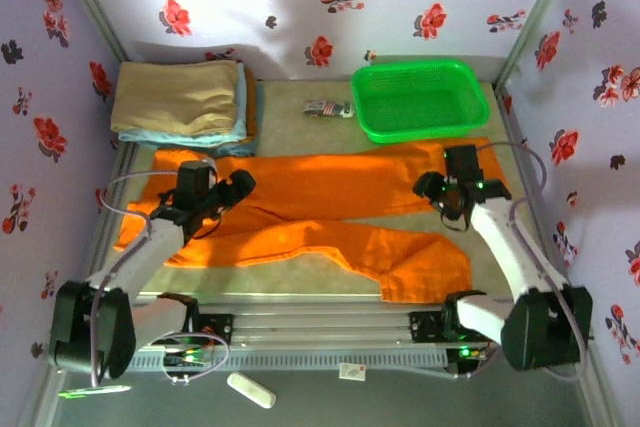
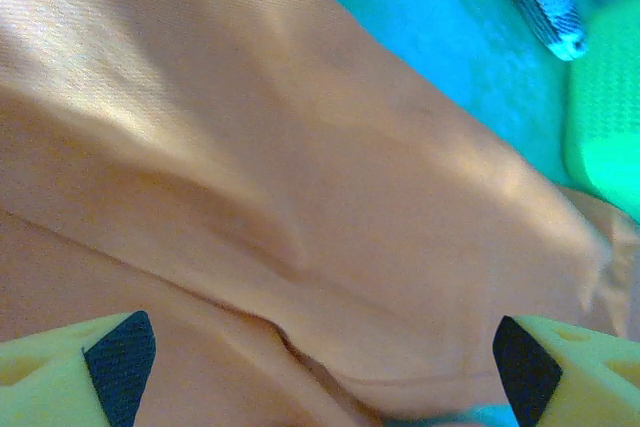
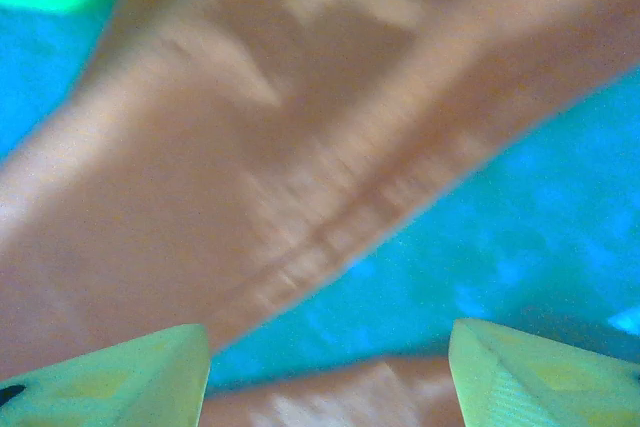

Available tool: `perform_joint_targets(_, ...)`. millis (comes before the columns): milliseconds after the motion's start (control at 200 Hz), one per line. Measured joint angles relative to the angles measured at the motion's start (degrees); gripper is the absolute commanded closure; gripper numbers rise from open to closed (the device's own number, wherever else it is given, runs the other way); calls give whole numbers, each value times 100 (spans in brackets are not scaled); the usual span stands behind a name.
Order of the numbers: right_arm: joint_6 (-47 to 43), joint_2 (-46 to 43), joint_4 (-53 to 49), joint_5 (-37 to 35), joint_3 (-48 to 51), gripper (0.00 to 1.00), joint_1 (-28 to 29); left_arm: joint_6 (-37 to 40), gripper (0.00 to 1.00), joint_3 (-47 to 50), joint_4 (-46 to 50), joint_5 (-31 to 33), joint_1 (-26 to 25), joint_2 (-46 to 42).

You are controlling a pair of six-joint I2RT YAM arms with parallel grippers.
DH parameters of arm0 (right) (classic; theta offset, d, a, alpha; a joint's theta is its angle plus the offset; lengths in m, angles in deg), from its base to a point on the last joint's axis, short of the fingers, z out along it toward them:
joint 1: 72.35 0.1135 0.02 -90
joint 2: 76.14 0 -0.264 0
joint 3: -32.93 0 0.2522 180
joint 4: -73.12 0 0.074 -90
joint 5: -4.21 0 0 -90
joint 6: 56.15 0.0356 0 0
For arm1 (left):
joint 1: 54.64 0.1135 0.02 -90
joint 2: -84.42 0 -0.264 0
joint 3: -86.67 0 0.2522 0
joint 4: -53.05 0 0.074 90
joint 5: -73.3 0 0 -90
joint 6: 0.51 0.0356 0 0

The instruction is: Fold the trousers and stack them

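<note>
a robot test booth dressed up as a home — a lab cell. beyond the left gripper (image 1: 238, 187) and the right gripper (image 1: 441, 201), and out to either side of them, flat wall panels (image 1: 400, 7) printed with red and black flowers close the space in, held by bare metal corner posts (image 1: 530, 17). behind the grippers, at the arms' bases, runs a slotted aluminium rail (image 1: 320, 327) with loose cables (image 1: 200, 352) and small green lights (image 1: 466, 352). ahead of the left gripper lies a stack of folded cloths (image 1: 180, 97); ahead of the right, a green plastic basket (image 1: 420, 97) — household props on a small table (image 1: 285, 107).
</note>
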Motion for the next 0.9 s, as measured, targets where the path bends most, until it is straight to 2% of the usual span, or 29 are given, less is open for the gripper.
perform_joint_targets(155,131,-573,-772,-122,800,41,245,2,9,245,358,232,-448,-348)
perform_joint_targets(240,216,-608,-970,-103,1003,38,461,-11,10,323,496,337,-614,-345)
perform_joint_targets(345,280,-494,-997,-76,1139,40,601,-13,10,341,555,428,-745,-348)
perform_joint_targets(520,210,87,-881,17,1130,100,614,-13,12,339,610,566,-855,-391)
perform_joint_targets(715,-37,98,-1034,-105,669,100,614,-9,14,337,905,702,-859,-693)
perform_joint_targets(900,-271,-48,-1185,-610,-516,100,614,-11,15,264,1060,809,-859,-824)
